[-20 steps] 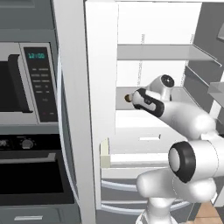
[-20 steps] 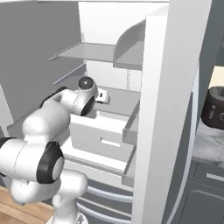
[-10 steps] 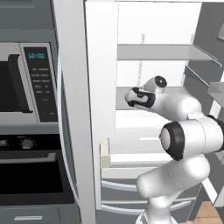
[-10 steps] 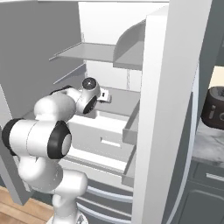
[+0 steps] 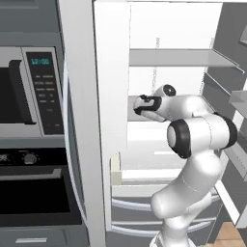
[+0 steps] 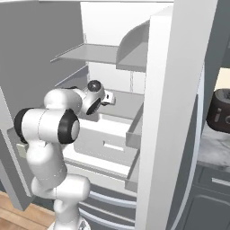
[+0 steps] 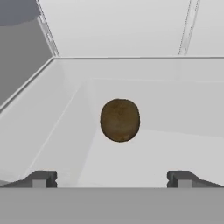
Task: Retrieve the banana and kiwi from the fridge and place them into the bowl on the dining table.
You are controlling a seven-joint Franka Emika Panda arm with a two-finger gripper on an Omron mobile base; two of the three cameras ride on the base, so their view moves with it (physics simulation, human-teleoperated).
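Observation:
The fridge (image 5: 111, 96) stands open, white inside. The kiwi (image 7: 120, 120), a small brown roundish ball, lies on the grey see-through middle shelf of the fridge, straight ahead of my hand and a short way beyond the fingertips. My gripper (image 7: 111, 178) is open, its two dark tips wide apart with nothing between them. From the base cameras the gripper (image 5: 140, 103) (image 6: 110, 98) reaches into the fridge (image 6: 166, 112) at middle-shelf height. The banana, the bowl and the dining table are out of view.
A grey shelf (image 5: 169, 58) spans the fridge above my hand. A white pulled-out drawer (image 6: 108, 143) sits below the arm. The microwave (image 5: 24, 91) and oven (image 5: 34, 193) are left of the fridge. A dark appliance (image 6: 220, 110) stands on the counter at right.
The arm's elbow has lifted and swung in toward the fridge, and the hand has pushed a little deeper into the compartment. The gripper stays open.

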